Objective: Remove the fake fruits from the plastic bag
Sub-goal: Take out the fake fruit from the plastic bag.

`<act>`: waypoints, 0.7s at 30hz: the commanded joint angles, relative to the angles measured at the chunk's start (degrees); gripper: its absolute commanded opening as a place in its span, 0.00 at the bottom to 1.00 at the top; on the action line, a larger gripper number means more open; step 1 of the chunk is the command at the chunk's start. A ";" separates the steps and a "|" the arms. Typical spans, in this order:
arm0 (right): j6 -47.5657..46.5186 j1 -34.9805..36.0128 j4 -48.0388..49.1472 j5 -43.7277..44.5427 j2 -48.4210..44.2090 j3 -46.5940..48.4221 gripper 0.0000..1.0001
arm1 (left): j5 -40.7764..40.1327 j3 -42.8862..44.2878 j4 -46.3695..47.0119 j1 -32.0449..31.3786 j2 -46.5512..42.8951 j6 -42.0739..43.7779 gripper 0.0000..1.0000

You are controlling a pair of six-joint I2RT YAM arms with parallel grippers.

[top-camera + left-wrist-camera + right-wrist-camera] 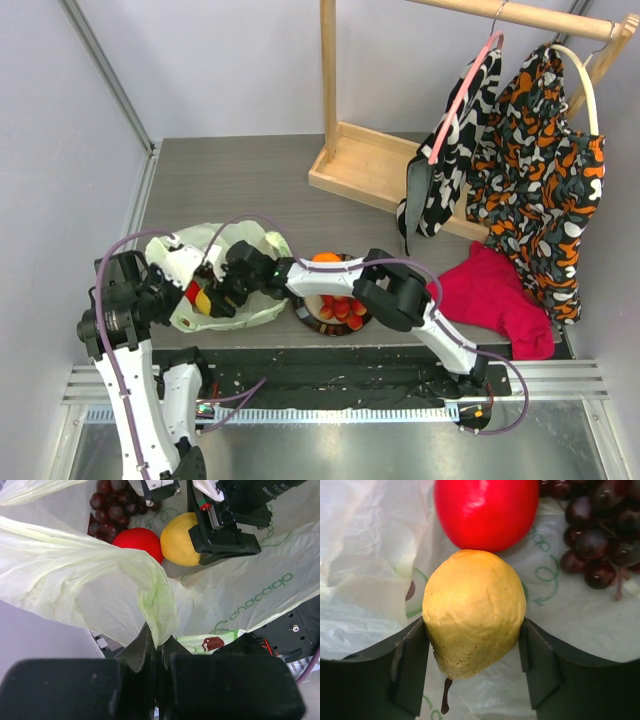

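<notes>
The pale green plastic bag lies at the left of the table. My left gripper is shut on a fold of the plastic bag, holding its mouth up. Inside lie a red apple, a yellow fruit with a short stem, and a dark grape bunch. My right gripper reaches into the bag, closed on the yellow fruit. Its fingers stand on both sides of the yellow fruit, which rests on the bag against the apple. The grapes lie behind the apple and the yellow fruit.
A dark-rimmed plate right of the bag holds an orange and small red berries. A red cloth lies further right. A wooden rack with patterned clothes stands at the back right.
</notes>
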 commanded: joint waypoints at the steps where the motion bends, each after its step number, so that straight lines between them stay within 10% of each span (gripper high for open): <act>1: 2.40 -0.78 3.83 0.66 -2.79 2.61 0.57 | 0.47 0.93 -16.99 0.28 -0.47 -0.74 0.00; 14: 1.78 -6.14 -3.28 -18.91 -24.59 1.29 0.47 | 5.30 3.47 -10.07 0.28 4.44 0.94 0.00; 21: -9.89 -9.02 -19.44 -16.40 -36.00 -1.76 0.47 | 4.00 4.35 1.62 0.37 9.71 -16.60 0.00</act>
